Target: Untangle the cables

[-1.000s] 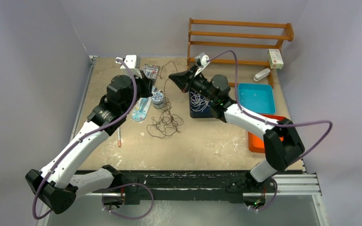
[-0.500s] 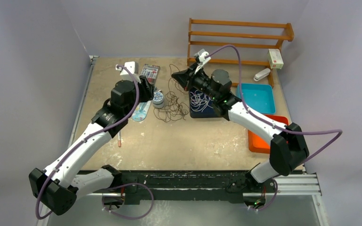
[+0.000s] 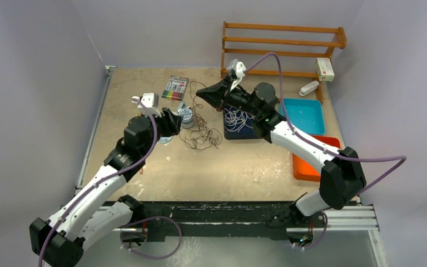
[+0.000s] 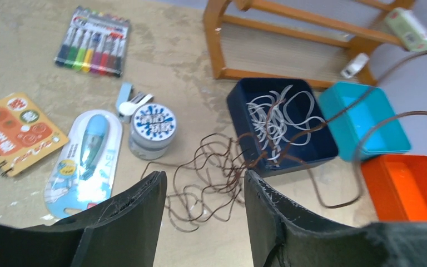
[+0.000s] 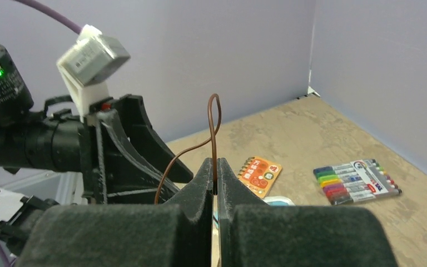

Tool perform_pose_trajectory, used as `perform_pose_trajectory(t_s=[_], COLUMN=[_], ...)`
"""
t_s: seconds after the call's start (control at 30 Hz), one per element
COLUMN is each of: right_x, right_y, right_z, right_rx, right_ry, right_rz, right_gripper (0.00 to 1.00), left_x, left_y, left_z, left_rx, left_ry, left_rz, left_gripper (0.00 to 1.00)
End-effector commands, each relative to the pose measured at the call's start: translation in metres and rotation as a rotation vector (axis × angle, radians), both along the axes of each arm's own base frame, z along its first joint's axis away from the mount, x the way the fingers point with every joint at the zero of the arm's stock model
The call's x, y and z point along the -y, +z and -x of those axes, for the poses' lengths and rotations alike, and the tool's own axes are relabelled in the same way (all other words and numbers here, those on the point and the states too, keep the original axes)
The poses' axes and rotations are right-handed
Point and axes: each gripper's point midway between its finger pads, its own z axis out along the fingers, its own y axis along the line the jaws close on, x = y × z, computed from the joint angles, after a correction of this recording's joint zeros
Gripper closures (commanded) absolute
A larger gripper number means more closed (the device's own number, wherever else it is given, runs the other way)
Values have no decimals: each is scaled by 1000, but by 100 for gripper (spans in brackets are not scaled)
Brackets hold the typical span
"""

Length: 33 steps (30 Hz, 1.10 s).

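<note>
Loops of brown cable (image 3: 201, 132) lie heaped near the middle of the desk (image 3: 228, 172), between a round tin (image 3: 186, 115) and a navy box (image 4: 306, 158) that holds the white cables (image 4: 278, 117). The brown loops lie beside the box, clear of its rim. The right jaws are clenched on one strand of the brown cable, pinched upright between them and raised above the desk toward its far edge, so that the strand runs down from them to the heap. The left jaws stand released and hold nothing, poised over the heap, which lies straight ahead of and below them. The left arm (image 3: 97, 183) looks the nearer to the heap, and the coming move probably turns on gripping a loop there while the raised strand, lying from heap to far edge, is drawn out.
</note>
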Motion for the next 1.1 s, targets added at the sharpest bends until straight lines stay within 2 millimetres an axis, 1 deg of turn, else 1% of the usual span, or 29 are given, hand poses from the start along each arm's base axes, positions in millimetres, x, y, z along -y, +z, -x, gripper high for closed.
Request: perform_pose_trajectory(t_s=[0.0, 0.1, 0.17, 0.23, 0.33, 0.43, 0.57, 0.7, 0.8, 0.93, 1.0, 1.07], right_x=[4, 5, 6, 5, 4, 4, 5, 5, 4, 4, 5, 4], right_y=[45, 46, 48, 50, 54, 57, 60, 60, 61, 63, 64, 66], right_z=[28, 34, 37, 42, 50, 54, 57, 57, 56, 57, 57, 59], right_rx=[163, 176, 180, 189, 201, 214, 224, 223, 223, 225, 223, 220], right_ry=[77, 95, 107, 135, 177, 192, 202, 207, 202, 205, 207, 215], right_rz=[-37, -18, -6, 4, 13, 19, 24, 26, 24, 21, 19, 15], right_gripper=[100, 100, 100, 100, 100, 100, 100, 100, 100, 100, 100, 100], left_x=[10, 16, 25, 37, 52, 63, 71, 81, 83, 73, 68, 67], left_y=[51, 56, 52, 46, 38, 35, 39, 31, 26, 20, 18, 15], left_z=[14, 30, 40, 49, 55, 55, 49, 43, 33, 18, 14, 11], left_rx=[219, 314, 366, 417, 469, 513, 573, 580, 581, 582, 587, 592], left_ry=[-131, -242, -331, -438, -540, -581, -526, -478, -434, -343, -300, -281], left_rz=[17, -53, -94, -135, -154, -137, -95, -103, -129, -162, -161, -158], left_gripper=[46, 43, 42, 34, 30, 28, 25, 25, 31, 41, 43, 44])
